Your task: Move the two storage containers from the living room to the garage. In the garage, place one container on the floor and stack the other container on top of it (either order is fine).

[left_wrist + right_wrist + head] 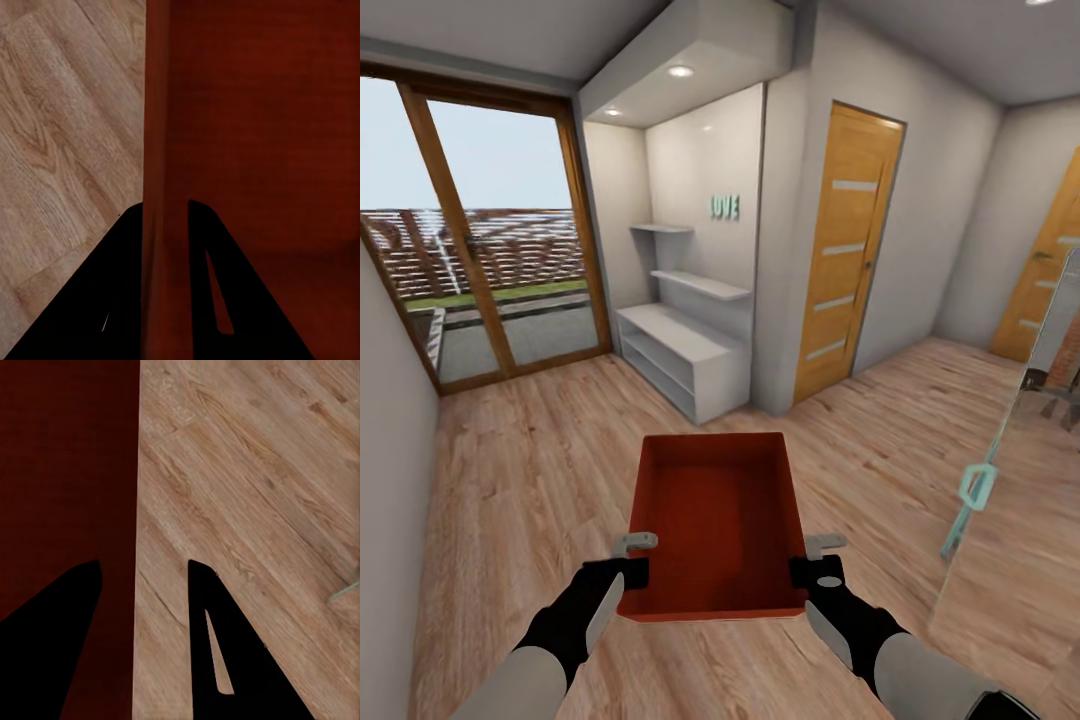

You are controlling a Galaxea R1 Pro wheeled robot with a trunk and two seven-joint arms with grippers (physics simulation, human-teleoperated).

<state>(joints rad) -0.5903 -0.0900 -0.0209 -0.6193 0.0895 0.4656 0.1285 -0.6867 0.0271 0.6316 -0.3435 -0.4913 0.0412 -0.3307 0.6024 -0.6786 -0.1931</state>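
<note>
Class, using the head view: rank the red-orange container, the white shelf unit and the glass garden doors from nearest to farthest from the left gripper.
1. Red-orange container: gripped by the left gripper.
2. White shelf unit: ahead, mid-room.
3. Glass garden doors: far left wall.

— What sort of place was it?

— A home, a living space. Light wood-plank flooring ran throughout, with wood-framed glass garden doors looking onto a terrace.

— Anything else domestic?

— A white built-in shelving alcove with teal decorative "LOVE" letters, recessed ceiling lights, and orange-brown panelled wooden interior doors.
</note>
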